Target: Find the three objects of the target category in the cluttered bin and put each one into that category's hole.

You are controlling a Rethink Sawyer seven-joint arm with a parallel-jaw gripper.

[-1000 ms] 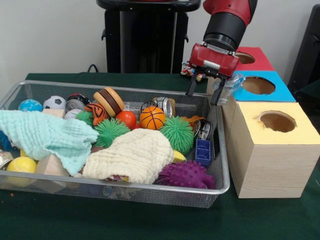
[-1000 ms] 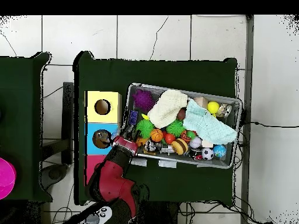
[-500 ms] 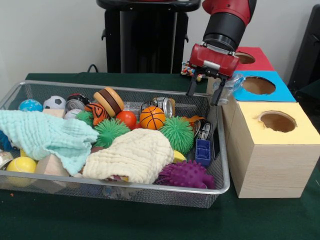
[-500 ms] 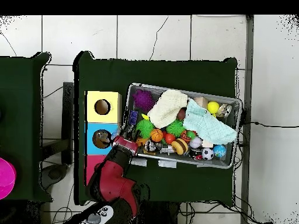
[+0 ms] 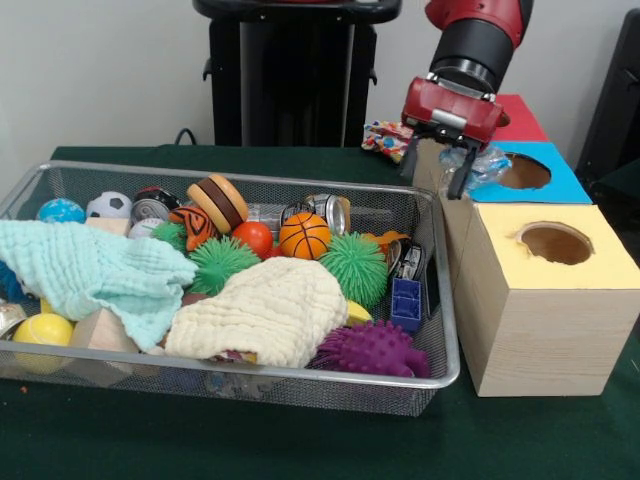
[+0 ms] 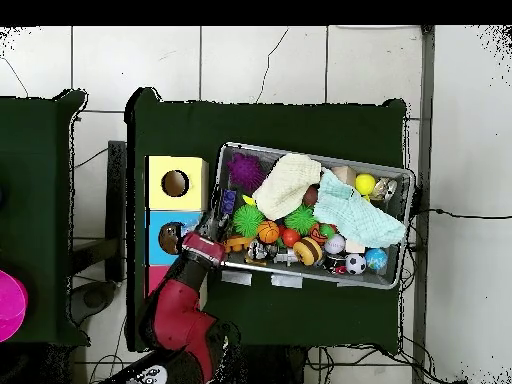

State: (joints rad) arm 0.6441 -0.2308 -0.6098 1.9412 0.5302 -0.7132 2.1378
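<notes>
My red gripper [image 5: 431, 182] hangs at the near left edge of the blue-topped box [image 5: 560, 186], just past the wire bin's [image 5: 300, 378] back right corner. It is shut on a crumpled clear plastic piece [image 5: 488, 163], which sticks out to the right of one finger, beside the blue box's hole [image 5: 523, 172]. In the overhead view the gripper [image 6: 202, 246] sits at the blue box [image 6: 158, 228], partly covering its hole. The bin holds balls, spiky toys, cans and two cloths.
A yellow-topped box [image 5: 585, 270] stands nearest and a red-topped box [image 5: 520, 115] farthest, in a row to the bin's right. A small colourful object [image 5: 385, 138] lies on the green table behind the bin. In the bin a cream cloth [image 5: 265, 310] and a mint cloth [image 5: 90, 270] cover things.
The gripper has moved right and slightly up with the clear plastic piece, from over the bin's corner to the edge of the blue box. The bin's contents are as before.
</notes>
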